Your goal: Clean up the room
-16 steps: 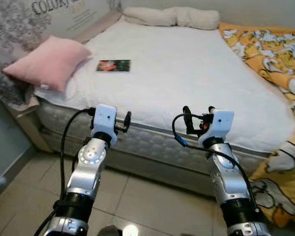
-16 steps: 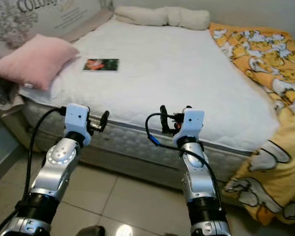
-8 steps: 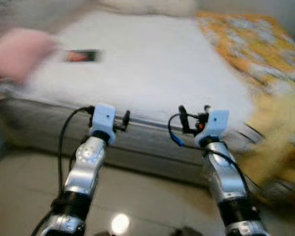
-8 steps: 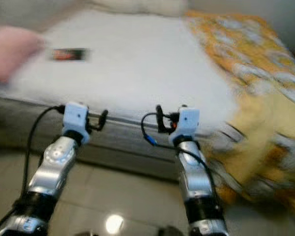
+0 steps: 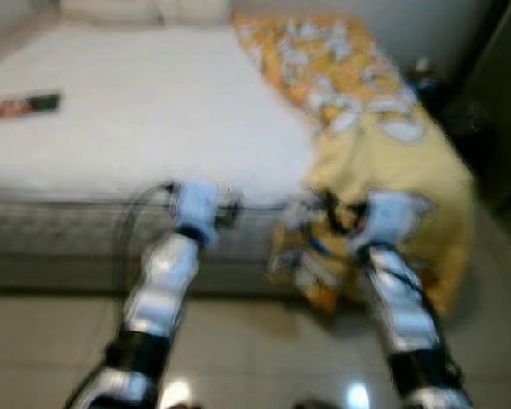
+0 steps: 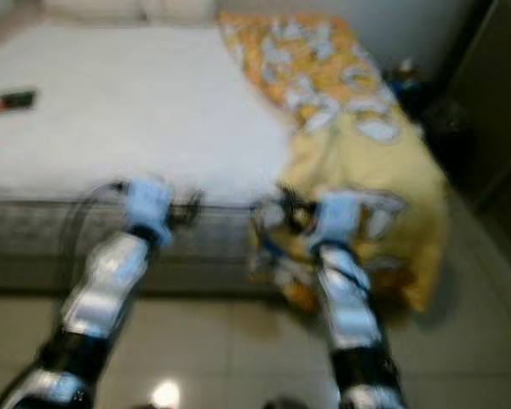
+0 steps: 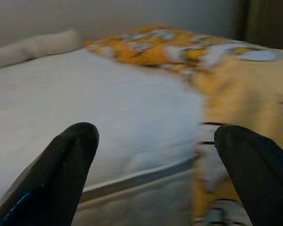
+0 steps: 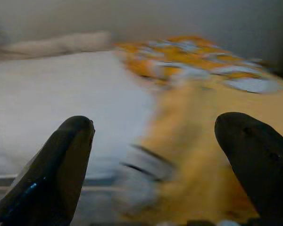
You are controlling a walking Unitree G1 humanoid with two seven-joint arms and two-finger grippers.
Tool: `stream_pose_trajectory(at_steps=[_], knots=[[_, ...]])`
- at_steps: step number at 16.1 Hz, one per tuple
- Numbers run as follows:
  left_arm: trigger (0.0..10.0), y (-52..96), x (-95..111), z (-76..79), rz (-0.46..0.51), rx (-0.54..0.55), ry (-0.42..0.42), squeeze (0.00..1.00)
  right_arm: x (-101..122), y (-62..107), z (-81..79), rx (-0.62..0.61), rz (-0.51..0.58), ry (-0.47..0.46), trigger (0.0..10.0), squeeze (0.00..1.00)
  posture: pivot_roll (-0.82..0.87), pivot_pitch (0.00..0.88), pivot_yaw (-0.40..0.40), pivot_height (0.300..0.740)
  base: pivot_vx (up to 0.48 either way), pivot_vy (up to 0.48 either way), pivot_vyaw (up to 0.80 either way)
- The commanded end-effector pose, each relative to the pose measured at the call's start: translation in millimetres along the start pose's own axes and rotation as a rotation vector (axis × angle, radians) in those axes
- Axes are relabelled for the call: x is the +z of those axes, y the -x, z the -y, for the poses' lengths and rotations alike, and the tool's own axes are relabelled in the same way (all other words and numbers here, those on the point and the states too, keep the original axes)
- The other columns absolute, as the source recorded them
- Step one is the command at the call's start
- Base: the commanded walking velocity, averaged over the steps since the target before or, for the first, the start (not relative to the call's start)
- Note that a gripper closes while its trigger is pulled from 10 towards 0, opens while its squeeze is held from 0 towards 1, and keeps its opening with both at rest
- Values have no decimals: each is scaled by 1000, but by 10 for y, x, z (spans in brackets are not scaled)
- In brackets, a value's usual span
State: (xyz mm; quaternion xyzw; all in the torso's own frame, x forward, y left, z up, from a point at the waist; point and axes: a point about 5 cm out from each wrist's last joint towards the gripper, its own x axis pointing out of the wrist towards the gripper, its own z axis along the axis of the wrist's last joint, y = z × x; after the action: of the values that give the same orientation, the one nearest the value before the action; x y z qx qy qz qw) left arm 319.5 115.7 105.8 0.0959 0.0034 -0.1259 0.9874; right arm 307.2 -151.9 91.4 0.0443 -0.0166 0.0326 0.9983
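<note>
Blanket (image 5: 383, 136), yellow-orange patterned, drapes off bed (image 5: 136, 128) corner.

Heavy motion blur across both eye views; edges smeared, arms ghosted. Soft, even indoor light, white mattress (image 5: 145, 111) brightest, near washed out. Upper right of frame dim, falling to dark. Small glare spots on glossy floor (image 5: 238, 341) along lower edge. Wrist views also blurred; black claw fingers (image 7: 61, 169) in foreground soft, faint sheen; yellow blanket (image 8: 198, 155) streaked, unfocused.

Left hand (image 7: 153, 174) raised forward, fingers apart, right hand (image 8: 155, 169) likewise
</note>
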Motion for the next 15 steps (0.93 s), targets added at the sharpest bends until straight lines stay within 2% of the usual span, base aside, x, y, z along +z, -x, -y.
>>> stream_pose_trajectory(at_steps=[1, 3, 5, 15], knots=[[10000, -30, 22, -120, -11, 35, -3, 0, 85, -48, -102, 30, 36, -7, 10000, 0, -58, 0, 5, 736, 0, 0, 0], [10000, -19, 43, -91, 8, 0, 46, 0, 86, -46, -109, 33, 37, -5, 10000, 0, -61, 0, 5, 736, 127, 0, 0], [10000, -14, 25, -74, -3, 0, 10, 0, 84, -41, -108, 34, 36, -4, 10000, 0, -63, 0, 6, 736, 480, 0, 0], [10000, -15, -1, -58, -25, 12, 37, 0, 82, -27, -116, 42, 32, 0, 10000, 0, -66, 0, 4, 736, 480, 0, 0]])
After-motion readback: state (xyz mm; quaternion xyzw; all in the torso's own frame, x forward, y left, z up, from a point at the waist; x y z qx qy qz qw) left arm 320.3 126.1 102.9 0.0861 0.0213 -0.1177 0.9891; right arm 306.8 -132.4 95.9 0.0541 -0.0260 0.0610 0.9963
